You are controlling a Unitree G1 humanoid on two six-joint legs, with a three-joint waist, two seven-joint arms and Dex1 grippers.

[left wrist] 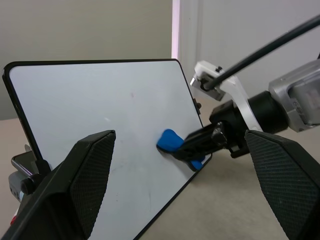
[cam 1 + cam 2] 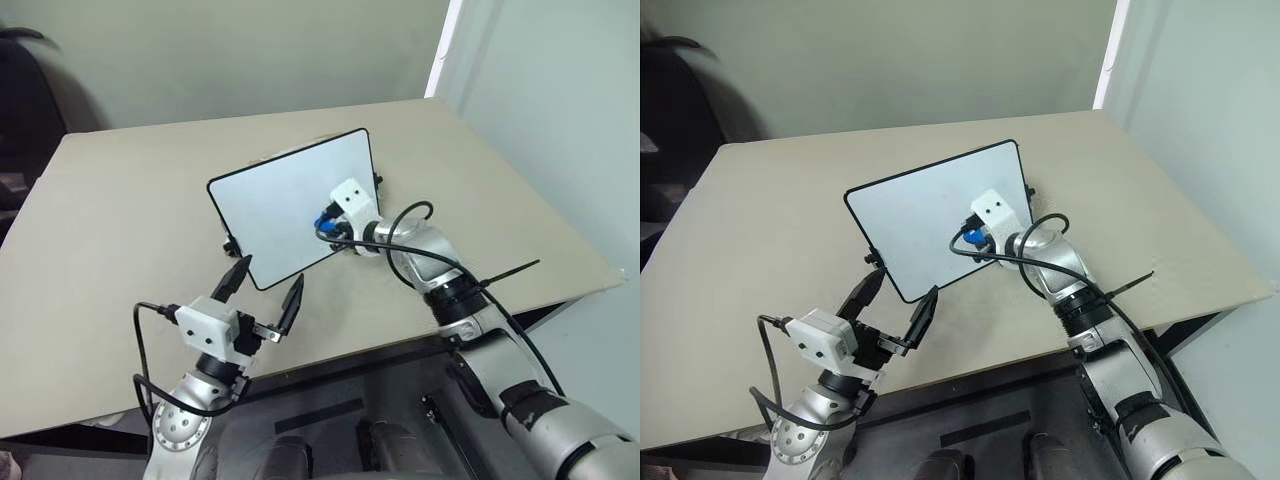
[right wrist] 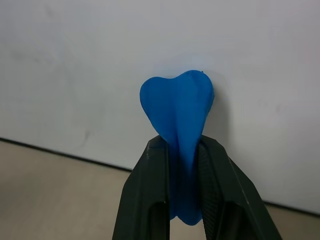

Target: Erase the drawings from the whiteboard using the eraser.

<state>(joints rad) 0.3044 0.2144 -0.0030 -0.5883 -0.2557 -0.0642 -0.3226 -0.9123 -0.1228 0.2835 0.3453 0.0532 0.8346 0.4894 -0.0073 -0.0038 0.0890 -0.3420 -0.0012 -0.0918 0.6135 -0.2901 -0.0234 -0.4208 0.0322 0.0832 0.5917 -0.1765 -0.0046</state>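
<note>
The whiteboard stands tilted on the beige table, white with a thin black frame. My right gripper is shut on the blue eraser. The eraser's tip presses against the board's face near its lower right edge. My left gripper is open in front of the board's near corner, with nothing between its black fingers. The drawings are hidden or out of view. The board's face looks white, with only faint grey smudges.
The table stretches wide to the left of and behind the board. Its front edge runs just under my left gripper. A pale wall rises past its right edge. A dark chair stands at the far left.
</note>
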